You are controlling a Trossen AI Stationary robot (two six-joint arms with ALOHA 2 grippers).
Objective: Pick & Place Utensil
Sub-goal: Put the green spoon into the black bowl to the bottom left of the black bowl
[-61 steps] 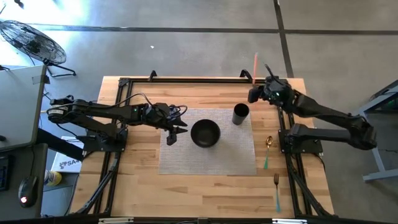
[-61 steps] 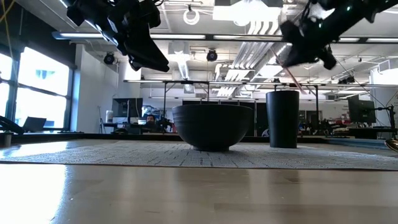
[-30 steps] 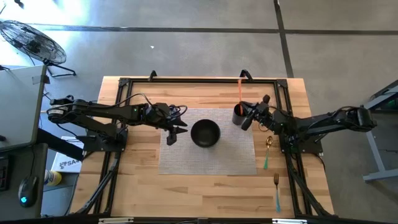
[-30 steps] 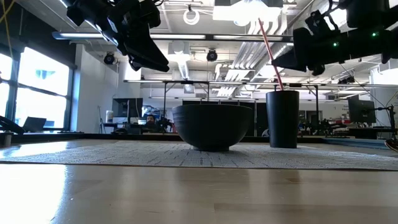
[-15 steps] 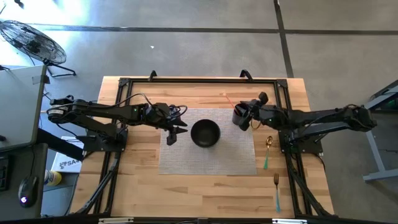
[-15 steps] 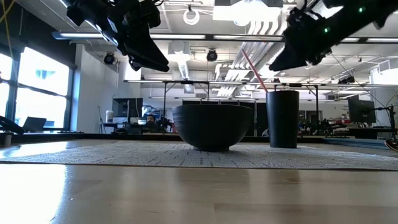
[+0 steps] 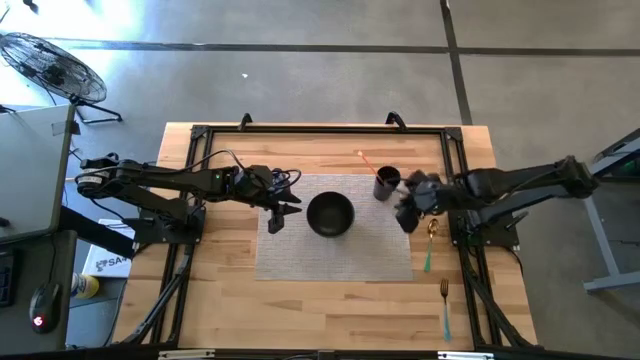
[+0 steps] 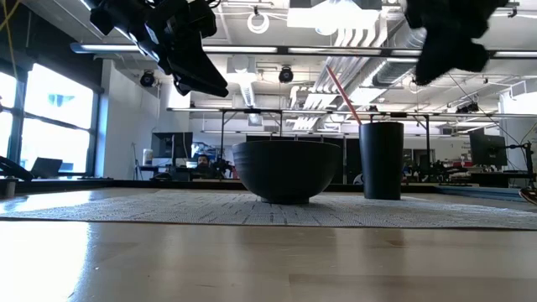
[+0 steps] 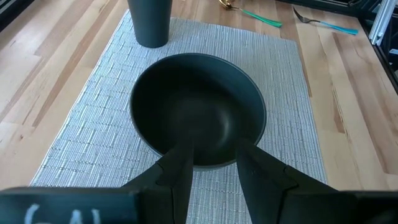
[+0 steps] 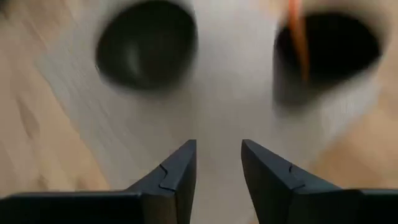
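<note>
An orange-handled utensil (image 7: 365, 160) stands with its lower end inside the black cup (image 7: 386, 183) and leans on the cup's rim, its handle (image 8: 339, 88) slanting up toward the far left. My right gripper (image 7: 408, 208) hovers open just near-right of the cup, with nothing between its fingers (image 10: 219, 163). The right wrist view looks down on the cup (image 10: 323, 53) and the utensil (image 10: 297, 37). A black bowl (image 7: 330, 214) sits mid-mat. My left gripper (image 7: 277, 218) hangs open left of the bowl (image 9: 198, 112), above the mat.
The bowl and cup stand on a grey woven placemat (image 7: 300, 255). A gold spoon with a teal handle (image 7: 431, 240) and a fork with a teal handle (image 7: 444, 305) lie on the wood right of the mat. A black frame (image 7: 320, 130) runs around the table.
My right gripper has let go of the orange utensil and gone from the cup toward the table's near-right. The utensil, upright in the cup a second ago, has tipped and now leans on the rim with its handle toward the far left.
</note>
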